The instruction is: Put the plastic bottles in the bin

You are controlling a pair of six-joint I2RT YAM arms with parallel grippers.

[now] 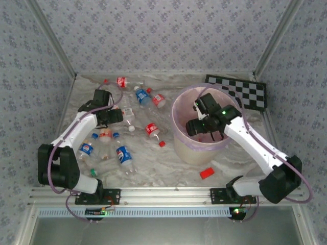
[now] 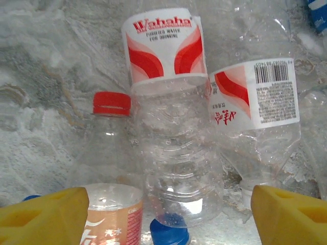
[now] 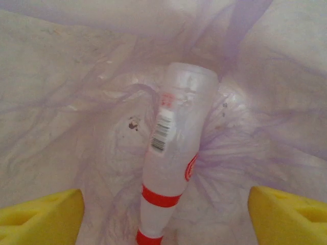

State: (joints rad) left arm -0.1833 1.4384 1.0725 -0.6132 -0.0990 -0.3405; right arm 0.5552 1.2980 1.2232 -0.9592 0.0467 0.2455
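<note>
Several plastic bottles lie at the table's left and middle, among them a blue-labelled one (image 1: 123, 155) and a red-labelled one (image 1: 152, 129). My left gripper (image 1: 110, 117) hangs over this cluster. In the left wrist view it is open (image 2: 168, 214), its yellow fingers (image 2: 46, 217) wide on either side of a clear red-and-white-labelled bottle (image 2: 171, 132) without touching it. My right gripper (image 1: 204, 125) is over the bin (image 1: 180, 145). It stands open (image 3: 166, 214), and a red-labelled bottle (image 3: 176, 153) sits loose between its fingers against the purple bag (image 3: 76, 102).
A red block (image 1: 206, 173) lies in front of the bin, and a red-capped bottle to its left. A checkerboard (image 1: 240, 89) sits at the back right. Beside the framed bottle lie a barcode-labelled bottle (image 2: 255, 102) and a red-capped, orange-labelled one (image 2: 112, 214).
</note>
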